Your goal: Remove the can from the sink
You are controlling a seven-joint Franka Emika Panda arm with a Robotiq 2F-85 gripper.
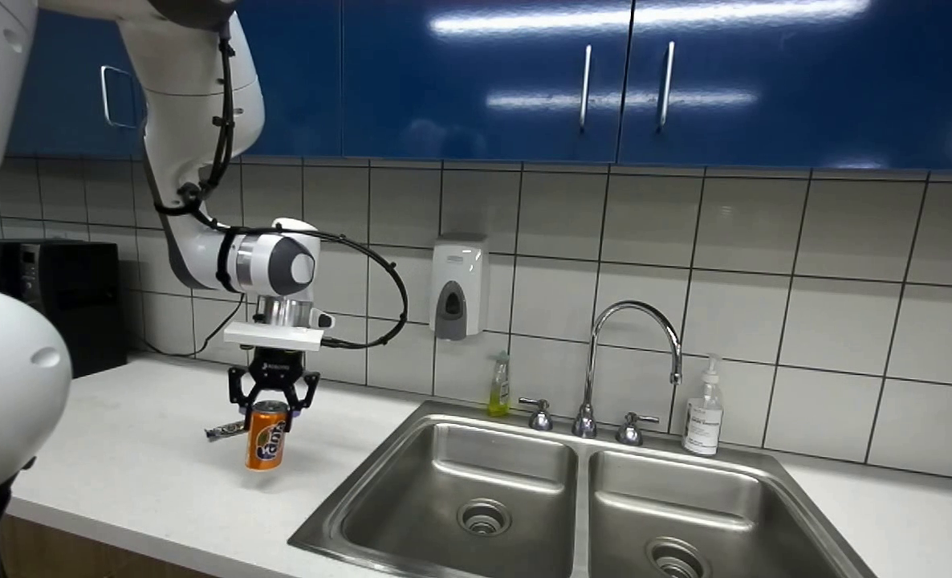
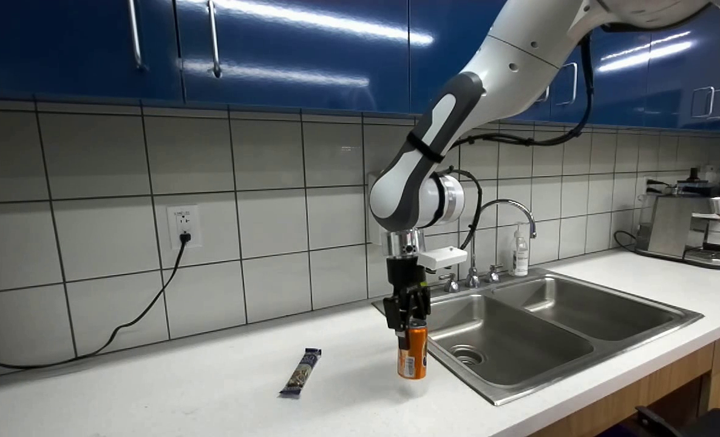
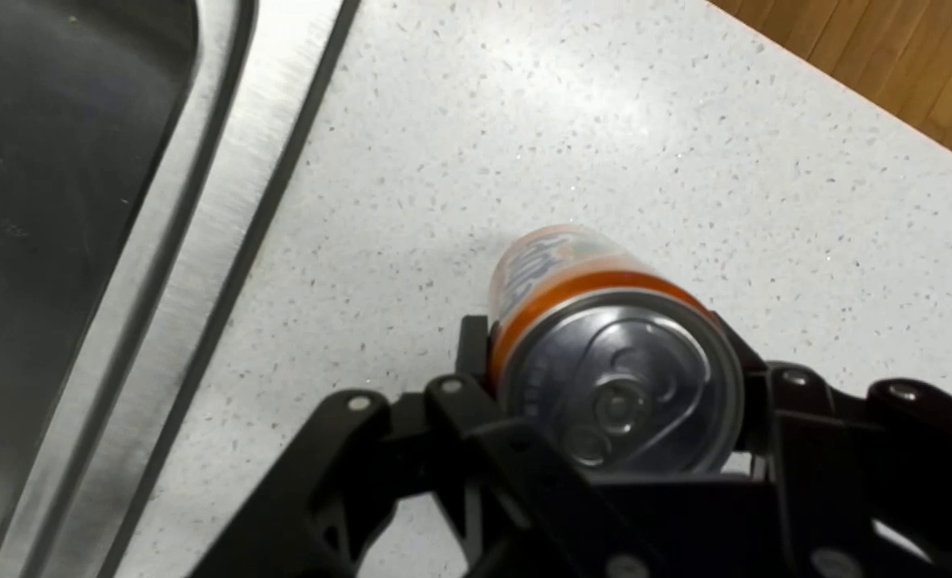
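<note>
One Fanta can [image 1: 266, 437] hangs clamped in the Robotiq gripper [image 1: 270, 417], best lowered upright onto the countertop [image 1: 155, 441] before release.

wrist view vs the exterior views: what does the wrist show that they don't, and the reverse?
Only in the wrist view: the pull tab on top of the can, and the speckled pattern of the counter.

Only in the exterior views, and in both of them: the faucet, the pump bottle, the wrapped bar and the blue cabinets.

Shared: the pincer gripping the can over the counter, outside the sink. The wrist view catches only part of the sink.
</note>
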